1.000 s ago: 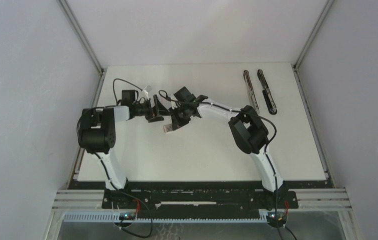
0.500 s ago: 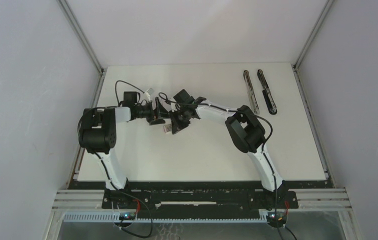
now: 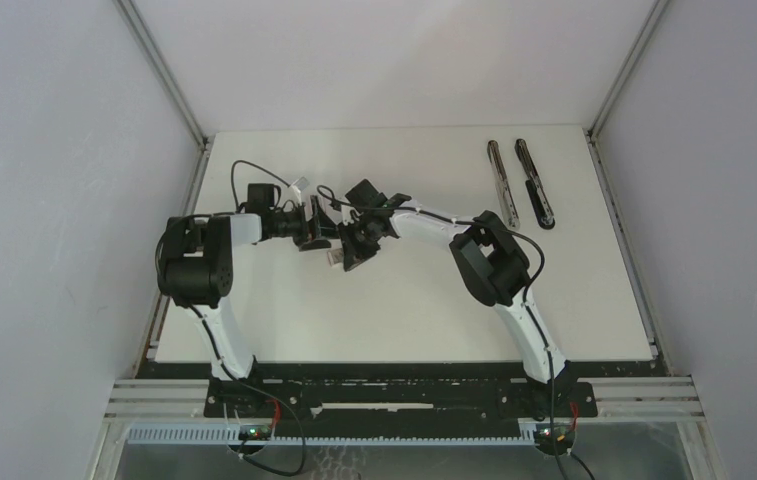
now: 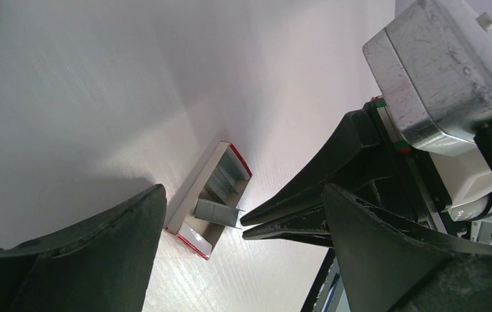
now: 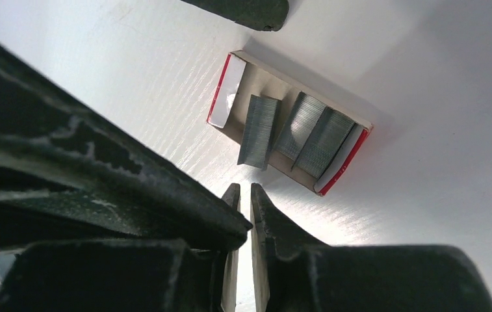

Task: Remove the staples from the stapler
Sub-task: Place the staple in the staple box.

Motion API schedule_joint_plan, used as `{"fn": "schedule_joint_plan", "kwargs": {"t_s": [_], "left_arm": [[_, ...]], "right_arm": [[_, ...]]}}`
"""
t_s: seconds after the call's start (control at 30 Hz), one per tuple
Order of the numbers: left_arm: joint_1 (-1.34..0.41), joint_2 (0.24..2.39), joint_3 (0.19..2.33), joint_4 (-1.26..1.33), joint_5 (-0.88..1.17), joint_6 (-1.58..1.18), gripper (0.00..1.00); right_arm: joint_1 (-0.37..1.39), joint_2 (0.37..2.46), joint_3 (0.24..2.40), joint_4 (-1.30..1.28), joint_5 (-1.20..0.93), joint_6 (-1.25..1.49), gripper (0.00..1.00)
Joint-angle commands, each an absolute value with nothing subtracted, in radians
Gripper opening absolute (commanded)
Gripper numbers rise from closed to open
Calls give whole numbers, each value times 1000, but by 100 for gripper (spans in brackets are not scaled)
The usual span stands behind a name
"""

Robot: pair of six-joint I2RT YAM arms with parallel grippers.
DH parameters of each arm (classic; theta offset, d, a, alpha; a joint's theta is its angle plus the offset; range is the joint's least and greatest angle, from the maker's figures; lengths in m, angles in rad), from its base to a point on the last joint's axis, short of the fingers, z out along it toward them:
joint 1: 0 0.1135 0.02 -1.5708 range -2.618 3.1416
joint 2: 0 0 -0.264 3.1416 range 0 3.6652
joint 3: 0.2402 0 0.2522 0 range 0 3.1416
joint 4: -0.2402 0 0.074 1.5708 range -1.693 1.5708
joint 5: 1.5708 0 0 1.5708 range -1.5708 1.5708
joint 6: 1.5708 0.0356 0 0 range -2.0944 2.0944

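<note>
Three grey metallic staple strips [image 5: 308, 133] lay crosswise in the small red-and-white open cardboard box [image 5: 230, 88], one tilted over its edge (nearest the right gripper [image 5: 243, 195], pinched nearly together) — left gripper [image 4: 240, 195] spread wide.

This is a robotics lab test cell rather than a lived-in room: a bare white table [image 3: 404, 310] sits boxed in by plain pale wall panels [image 3: 44, 200] joined with aluminium corner posts [image 3: 159, 70]. The left arm [image 3: 199, 268] and right arm [image 3: 494, 265], both white and black, are bolted to a black base rail [image 3: 394, 395] at the near edge. Beside and below that rail run aluminium framing [image 3: 654, 395] and a slotted cable duct [image 3: 184, 434].
</note>
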State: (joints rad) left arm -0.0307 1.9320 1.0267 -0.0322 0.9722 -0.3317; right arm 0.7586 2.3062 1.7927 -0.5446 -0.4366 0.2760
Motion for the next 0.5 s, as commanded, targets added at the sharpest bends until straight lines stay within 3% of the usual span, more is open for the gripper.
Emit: {"fn": "schedule_joint_plan", "kwargs": {"t_s": [0.0, 0.17, 0.47], "left_arm": [[-66, 1909, 997, -92, 1028, -287, 96], [-66, 1916, 999, -107, 1050, -276, 96], [-66, 1922, 1004, -102, 1063, -281, 99]], "right_arm": [[750, 2312, 1854, -462, -434, 324, 10], [722, 2298, 1836, -461, -462, 335, 11], [640, 2165, 1725, -443, -604, 279, 23]]}}
